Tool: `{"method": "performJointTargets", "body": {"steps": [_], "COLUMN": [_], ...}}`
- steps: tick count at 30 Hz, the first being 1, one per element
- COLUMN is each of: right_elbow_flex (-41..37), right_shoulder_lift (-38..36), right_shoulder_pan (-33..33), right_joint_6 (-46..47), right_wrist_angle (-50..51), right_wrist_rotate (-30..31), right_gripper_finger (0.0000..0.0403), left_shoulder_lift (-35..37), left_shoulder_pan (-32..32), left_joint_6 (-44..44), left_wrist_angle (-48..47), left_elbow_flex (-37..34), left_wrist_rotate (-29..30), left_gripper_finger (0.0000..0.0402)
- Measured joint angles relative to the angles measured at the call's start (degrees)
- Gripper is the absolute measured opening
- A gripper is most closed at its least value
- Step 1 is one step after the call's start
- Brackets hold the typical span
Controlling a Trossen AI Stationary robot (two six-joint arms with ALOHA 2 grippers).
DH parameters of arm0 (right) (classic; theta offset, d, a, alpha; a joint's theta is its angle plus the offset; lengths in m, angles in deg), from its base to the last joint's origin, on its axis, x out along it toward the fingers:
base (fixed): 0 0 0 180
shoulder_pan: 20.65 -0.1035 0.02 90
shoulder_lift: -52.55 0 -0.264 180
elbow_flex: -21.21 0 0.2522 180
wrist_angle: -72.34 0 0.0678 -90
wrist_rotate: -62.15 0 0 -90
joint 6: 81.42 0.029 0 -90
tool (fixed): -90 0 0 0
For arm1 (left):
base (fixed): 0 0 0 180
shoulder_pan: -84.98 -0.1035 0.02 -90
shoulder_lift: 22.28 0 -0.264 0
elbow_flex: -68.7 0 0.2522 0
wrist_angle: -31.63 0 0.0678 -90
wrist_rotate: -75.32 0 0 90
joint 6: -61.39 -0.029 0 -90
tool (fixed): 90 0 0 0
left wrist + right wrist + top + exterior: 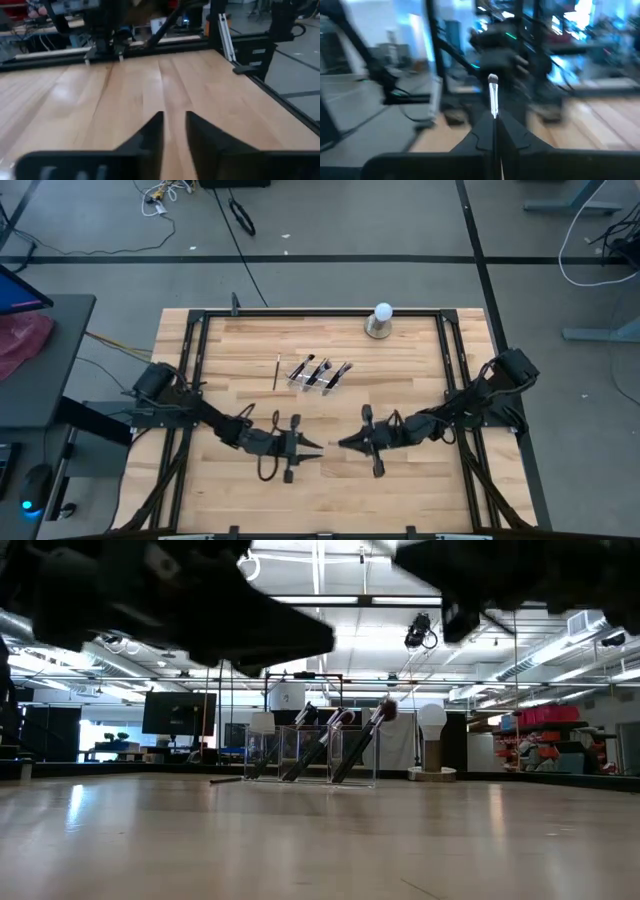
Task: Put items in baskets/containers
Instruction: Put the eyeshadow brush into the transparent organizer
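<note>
Right hand (493, 131): high over the near middle of the desk (420, 480), fingers clamped on a makeup brush (493, 100); long axis in line with the fingers, silvery tip pointing away from the wrist.
Left hand (174, 131): facing it, fingers slightly parted, holding nothing.
Loose brush (276, 371): flat, lengthwise front-to-back.
Clear holder (318, 375): beside it; brushes leaning inside.

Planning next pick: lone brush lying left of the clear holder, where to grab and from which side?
Grip the lone brush mid-shaft, coming straight down, fingers closing across its width. It lies flat, thin, apart from the holder, so both sides look free.
</note>
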Motion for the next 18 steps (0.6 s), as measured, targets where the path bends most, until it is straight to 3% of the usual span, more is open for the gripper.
{"method": "performJointTargets", "body": {"steps": [6,9,13,18], "right_elbow_flex": [5.3,6.0,6.1,6.1], "right_shoulder_lift": [-0.1,-0.1,-0.1,-0.1], "right_shoulder_pan": [-2.7,-3.5,-4.0,-4.0], "right_joint_6": [-5.2,-6.4,-6.5,-6.6], "right_wrist_angle": [0.1,0.2,0.3,0.3], "right_wrist_rotate": [-3.9,-4.9,-6.2,-6.9], "right_gripper_finger": [0.0009,0.0009,0.0009,0.0009], "left_shoulder_lift": [-0.8,-0.8,-0.8,-0.8], "left_shoulder_pan": [-1.5,-1.2,-0.1,1.1], "left_joint_6": [-3.5,-7.2,-14.3,-20.2], "left_wrist_angle": [0.3,2.6,2.5,2.6], "left_elbow_flex": [5.0,7.4,10.9,14.9], "left_wrist_rotate": [-0.4,-0.3,-1.0,-4.1], "left_gripper_finger": [0.0195,0.0233,0.0245,0.0225]}}
